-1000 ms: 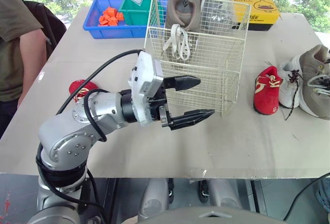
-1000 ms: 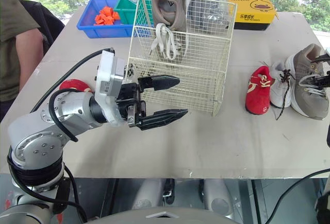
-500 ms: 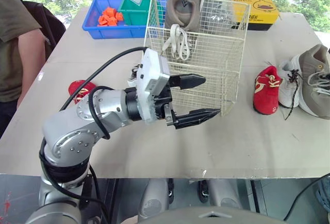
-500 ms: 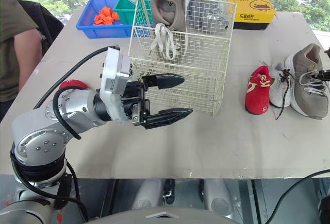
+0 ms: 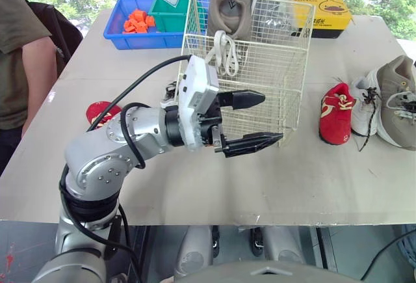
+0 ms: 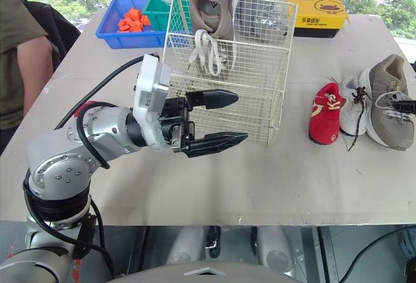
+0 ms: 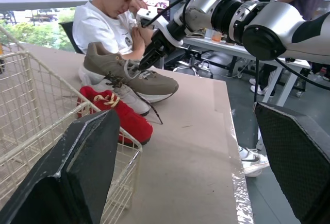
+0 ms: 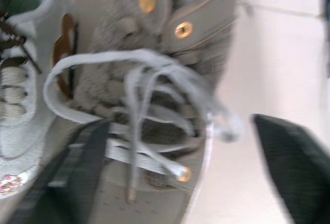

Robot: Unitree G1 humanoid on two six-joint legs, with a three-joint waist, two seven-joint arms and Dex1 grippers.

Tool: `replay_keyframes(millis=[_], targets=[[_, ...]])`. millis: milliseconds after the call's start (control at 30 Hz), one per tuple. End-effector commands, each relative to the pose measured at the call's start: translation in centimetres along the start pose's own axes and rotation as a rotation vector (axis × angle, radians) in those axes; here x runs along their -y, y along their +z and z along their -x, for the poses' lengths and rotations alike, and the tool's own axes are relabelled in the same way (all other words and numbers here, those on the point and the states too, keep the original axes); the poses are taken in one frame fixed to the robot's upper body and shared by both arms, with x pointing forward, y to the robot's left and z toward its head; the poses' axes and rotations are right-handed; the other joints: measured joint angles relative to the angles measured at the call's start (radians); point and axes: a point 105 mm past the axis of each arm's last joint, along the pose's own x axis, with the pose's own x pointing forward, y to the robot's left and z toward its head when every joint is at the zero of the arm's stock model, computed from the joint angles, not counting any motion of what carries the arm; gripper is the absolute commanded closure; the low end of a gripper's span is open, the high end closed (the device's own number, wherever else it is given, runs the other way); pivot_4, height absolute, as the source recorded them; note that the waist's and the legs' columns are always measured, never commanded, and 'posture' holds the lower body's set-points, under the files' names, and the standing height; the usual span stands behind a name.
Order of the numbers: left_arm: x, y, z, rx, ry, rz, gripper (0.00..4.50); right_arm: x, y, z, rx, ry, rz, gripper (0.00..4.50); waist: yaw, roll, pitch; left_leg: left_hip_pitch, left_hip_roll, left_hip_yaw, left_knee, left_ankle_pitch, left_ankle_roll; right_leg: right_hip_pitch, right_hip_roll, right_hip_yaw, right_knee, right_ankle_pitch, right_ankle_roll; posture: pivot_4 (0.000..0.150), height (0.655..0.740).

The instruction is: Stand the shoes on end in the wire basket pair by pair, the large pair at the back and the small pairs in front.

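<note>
At twelve o'clock on the pale table (image 5: 195, 192), a cream wire basket (image 5: 260, 68) stands upright. Toward its back, a standing tan shoe (image 5: 231, 0) is set on end with white laces hanging down. A grey shoe (image 5: 273, 0) stands just beside it at its three o'clock.

The left gripper (image 5: 270, 118) hovers at about seven o'clock of the basket, just in front of its front wall. It points toward three o'clock, with its two black fingers spread wide and empty.

At three o'clock of the basket, well apart from it, three shoes lie side by side: a small red shoe (image 5: 337, 114), a white shoe (image 5: 364, 104), and a lying tan shoe (image 5: 396, 97) nearest the table edge. The right gripper (image 8: 180, 123) sits over that last shoe's laces with its fingers wide apart; whether they touch it cannot be told.

At nine o'clock, a second red shoe (image 5: 101, 112) lies partly hidden behind the left arm. A blue bin (image 5: 130, 36) of orange pieces (image 5: 138, 21) sits at eleven o'clock, and a yellow box (image 5: 328, 15) at one o'clock.
</note>
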Motion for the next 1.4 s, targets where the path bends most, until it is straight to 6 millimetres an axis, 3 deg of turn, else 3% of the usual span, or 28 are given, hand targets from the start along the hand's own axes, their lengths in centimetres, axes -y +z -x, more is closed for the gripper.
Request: replay_keyframes(millis=[33, 400, 633, 867, 1100, 1400], targets=[[0.6, 0.6, 0.3, 0.030, -0.050, -0.021, 0.00, 0.5, 1.8, 1.8, 0.092, 0.037, -0.005, 0.06, 0.000, 0.000, 0.000, 0.000, 0.000, 0.000, 0.000, 0.000, 0.000, 0.000, 0.000, 0.000, 0.000, 0.000, 0.000, 0.150, 0.7400], [0.5, 1.9, 2.0, 0.070, -0.065, 0.012, 0.00, 0.1, 0.5, 3.0, 0.103, 0.174, -0.040, 0.06, 0.002, 0.000, 0.000, 0.000, 0.000, 0.000, 0.000, -0.002, 0.003, 0.000, 0.000, -0.001, -0.001, 0.000, 0.000, 0.150, 0.7400], [1.4, 1.3, 3.4, 0.047, -0.082, 0.043, 0.00, 0.4, 0.5, 3.3, 0.124, 0.168, -0.063, 0.06, -0.001, 0.002, 0.000, 0.001, 0.000, 0.000, 0.000, -0.001, 0.002, 0.000, 0.000, 0.000, 0.000, 0.000, 0.000, 0.150, 0.7400], [1.9, 1.9, 4.0, 0.040, -0.111, 0.025, 0.00, 0.0, 0.9, 2.2, 0.117, 0.148, -0.068, 0.06, -0.001, 0.002, 0.000, 0.001, 0.000, 0.001, 0.000, -0.002, 0.003, 0.000, -0.001, 0.000, 0.000, 0.000, 0.000, 0.150, 0.7400], [1.3, 2.3, 4.0, 0.007, -0.069, -0.037, 0.00, 1.1, 1.7, 1.0, 0.185, 0.008, -0.094, 0.06, 0.002, 0.002, 0.000, 0.000, 0.000, 0.001, 0.000, -0.001, 0.002, 0.000, 0.000, 0.000, 0.000, 0.000, 0.000, 0.150, 0.7400], [1.9, 2.0, 4.1, 0.012, -0.030, -0.028, 0.00, -1.0, -1.3, -2.3, 0.061, 0.038, -0.166, 0.06, -0.003, 0.002, 0.000, 0.000, 0.000, 0.002, 0.000, 0.000, 0.000, 0.000, 0.000, 0.001, 0.000, 0.000, 0.000, 0.150, 0.7400]])
